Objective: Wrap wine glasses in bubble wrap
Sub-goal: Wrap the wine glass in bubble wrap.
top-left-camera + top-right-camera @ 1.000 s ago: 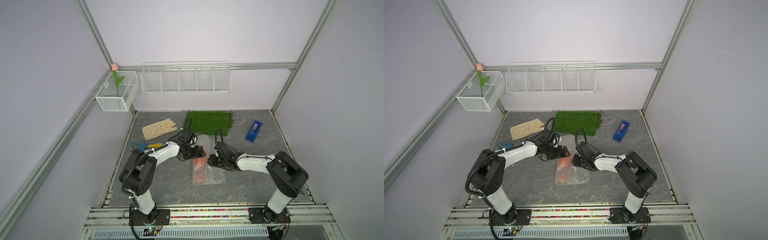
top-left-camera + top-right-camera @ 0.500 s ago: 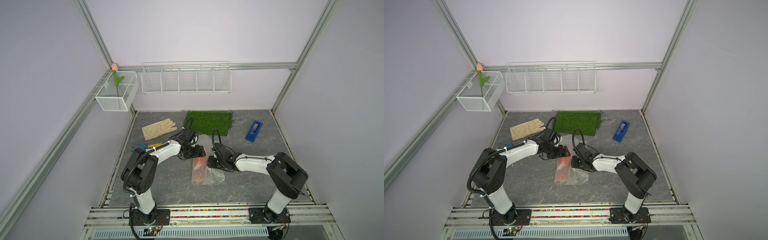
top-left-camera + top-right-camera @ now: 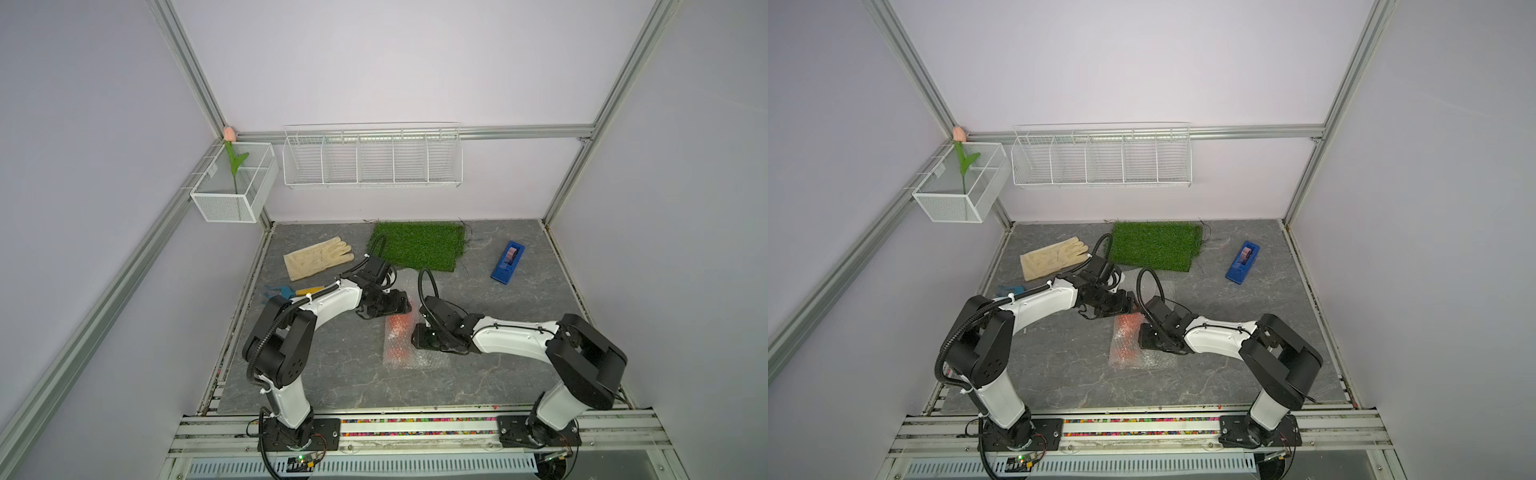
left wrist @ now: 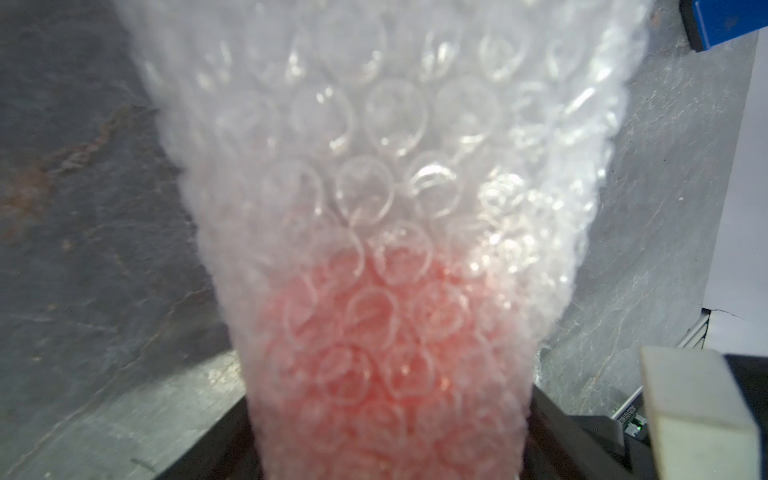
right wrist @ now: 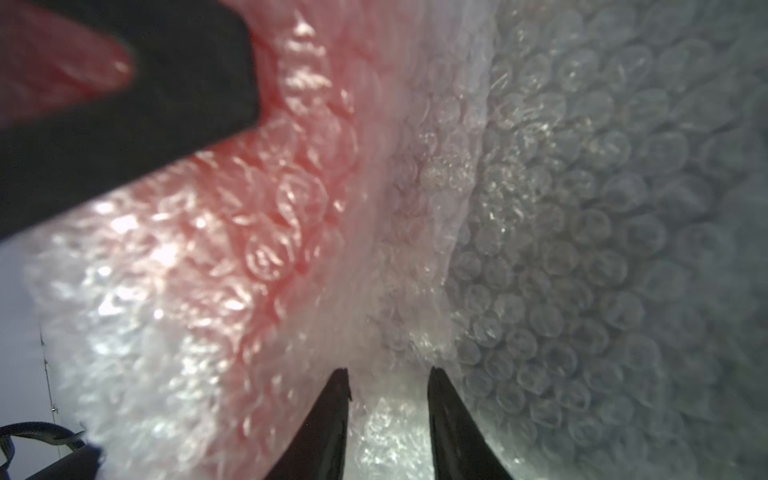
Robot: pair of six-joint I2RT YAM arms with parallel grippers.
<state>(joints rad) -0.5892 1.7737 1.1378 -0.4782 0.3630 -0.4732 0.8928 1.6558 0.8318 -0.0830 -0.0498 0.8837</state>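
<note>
Goblet [image 3: 398, 332] in bubble wrap [image 3: 428, 359]: long axis straight ahead of left claw [image 3: 403, 305], wide astride it; right claw [image 5: 388, 395] alongside, jaws partway apart, both grips unclear.

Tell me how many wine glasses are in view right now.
1. The red-orange goblet lies rolled inside the bubble wrap at mid-table, nearer the robot than the green turf mat. No second glass shows, but some tabletop is hidden.

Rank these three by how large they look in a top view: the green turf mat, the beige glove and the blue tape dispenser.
1. green turf mat
2. beige glove
3. blue tape dispenser
All three lie about equally far from the camera, so nearness hardly skews the order.
</note>
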